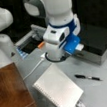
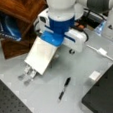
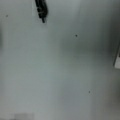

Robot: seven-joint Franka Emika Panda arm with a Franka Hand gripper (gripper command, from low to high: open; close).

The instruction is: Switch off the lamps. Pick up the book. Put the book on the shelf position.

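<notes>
A: What's nearest?
B: In a front view the gripper (image 2: 27,74) near the middle, fingers open and empty above the table.
A: And the book?
B: Flat on the table (image 2: 78,80), in a front view (image 1: 58,89).
A: Beyond?
B: A pen (image 1: 87,77) lies on the table; the shelf (image 1: 10,92) stands just beside the book. The wrist view shows table and pen tip (image 3: 41,10).
</notes>
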